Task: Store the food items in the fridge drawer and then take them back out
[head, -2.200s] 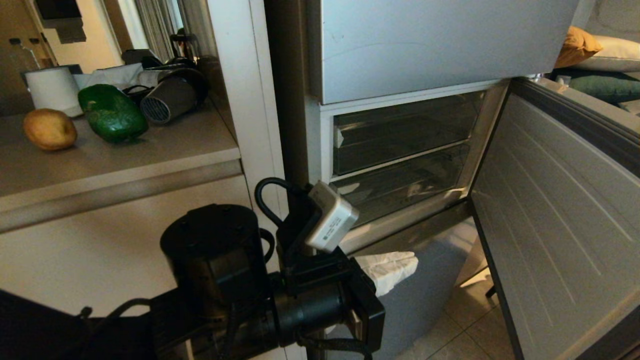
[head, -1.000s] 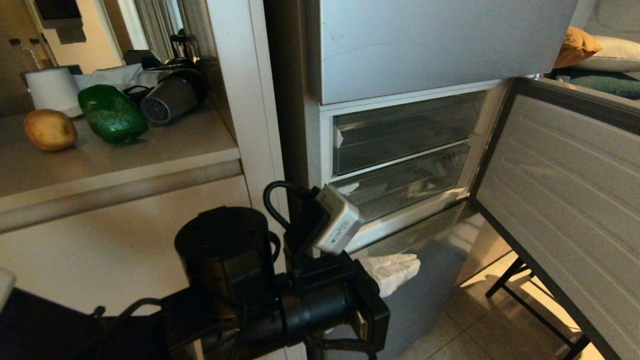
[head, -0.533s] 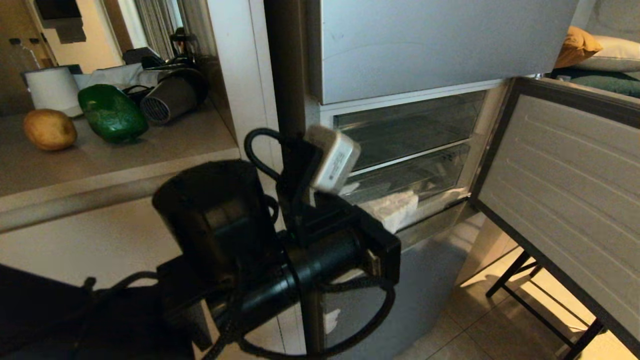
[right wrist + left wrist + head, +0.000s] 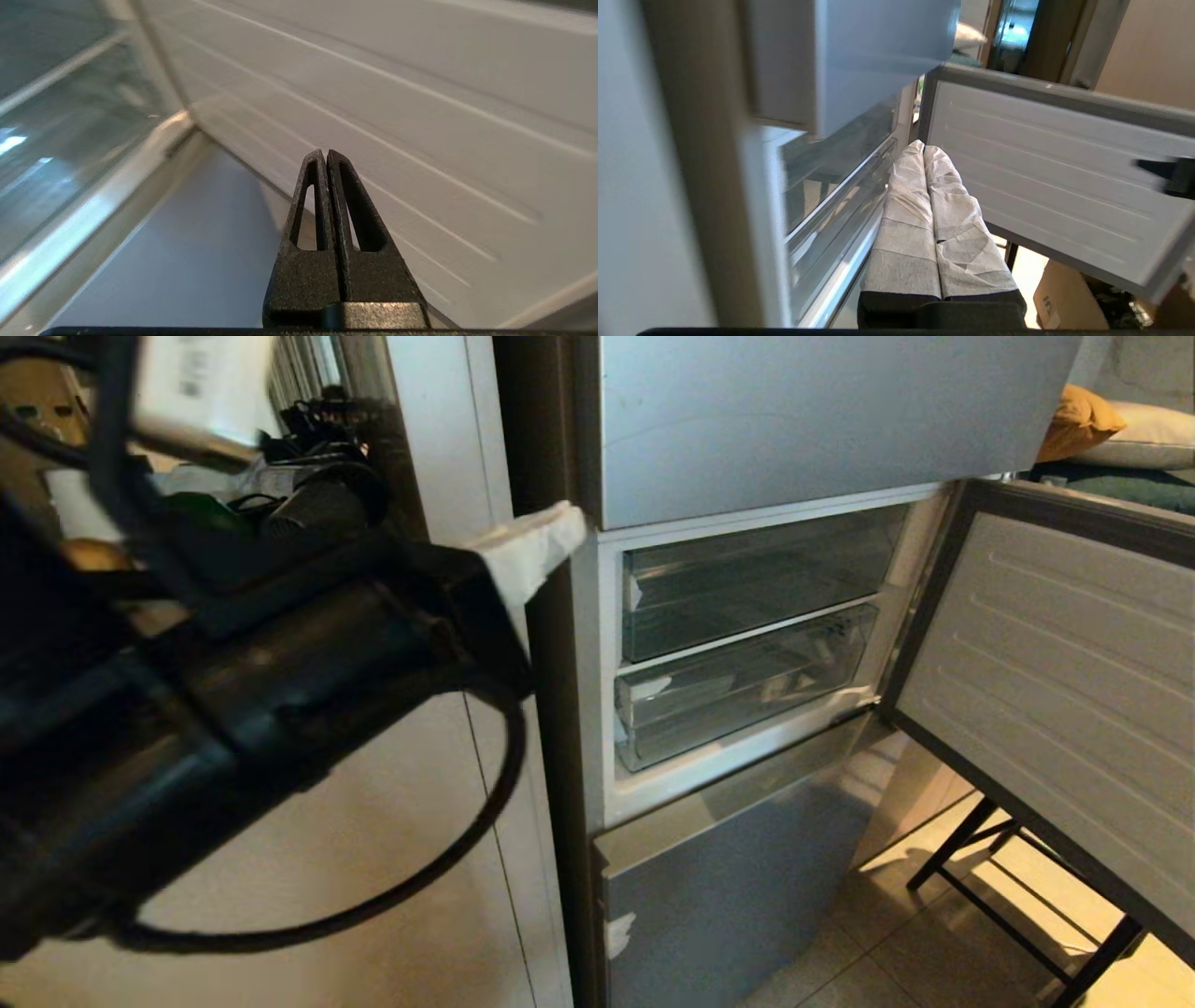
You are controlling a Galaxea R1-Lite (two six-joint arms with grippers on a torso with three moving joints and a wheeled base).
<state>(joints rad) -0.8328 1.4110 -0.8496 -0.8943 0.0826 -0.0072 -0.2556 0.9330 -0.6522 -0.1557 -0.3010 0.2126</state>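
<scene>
While both the cloth-wrapped left gripper (image 4: 923, 154) and the black right gripper (image 4: 325, 156) are pressed together empty, the clear fridge drawer (image 4: 738, 695) sits pushed in, probably light, stiff and slick, best hooked by its front lip.

Two clear drawers (image 4: 747, 681) sit stacked in the one fridge (image 4: 803, 420), behind one open door (image 4: 1055, 691). Two claws show, the left claw (image 4: 924, 151) wrapped in white and the right claw (image 4: 325, 154) black. One orange cushion (image 4: 1078, 420) lies beyond.
</scene>
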